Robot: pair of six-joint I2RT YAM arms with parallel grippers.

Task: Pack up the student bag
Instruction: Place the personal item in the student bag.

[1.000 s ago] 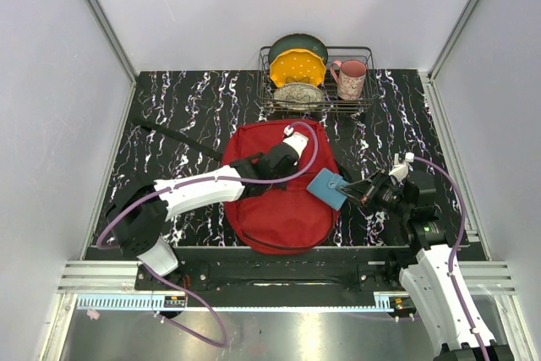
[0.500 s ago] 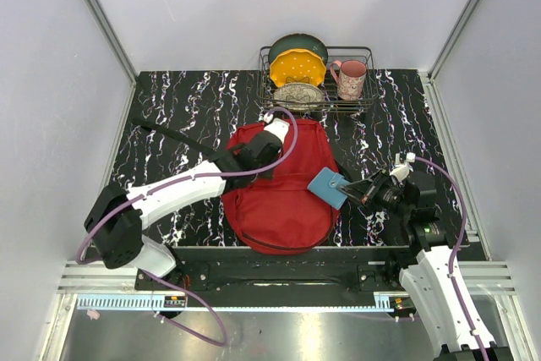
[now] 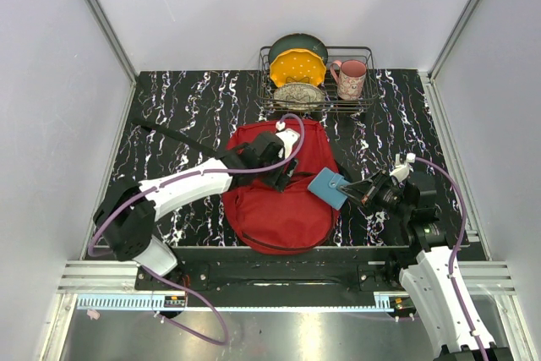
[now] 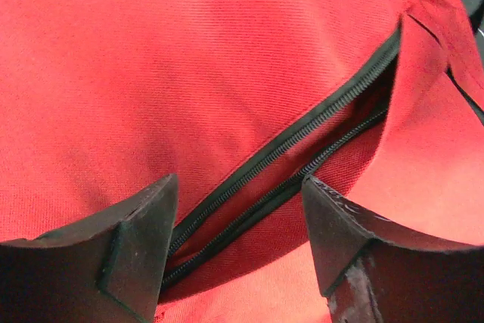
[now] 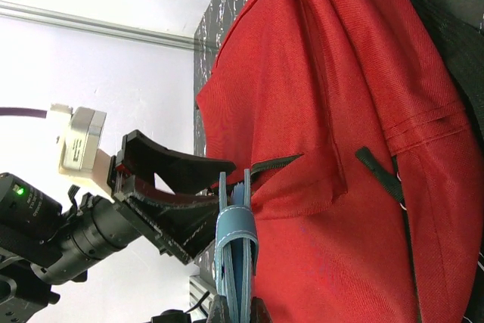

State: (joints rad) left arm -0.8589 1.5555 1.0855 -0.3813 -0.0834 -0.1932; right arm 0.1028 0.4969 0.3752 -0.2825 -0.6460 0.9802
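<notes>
At the near side of the black marbled table (image 3: 186, 107), we see the red student bag (image 3: 283, 200) lying flat between the two arms. The left gripper (image 4: 238, 213) hovers just above it, fingers apart, over a partly open zipper (image 4: 302, 153). Through the gap we make out only red cloth. The right gripper (image 3: 351, 189) is clamped on a flat blue case (image 3: 326, 188), held on edge at the bag's right side, outside the bag. At the far edge stands a wire rack (image 3: 365, 51). It holds a green plate (image 3: 297, 42), a yellow plate (image 3: 297, 68) and a patterned plate (image 3: 297, 95) in a row, with a pink mug (image 3: 351, 79) beside them.
</notes>
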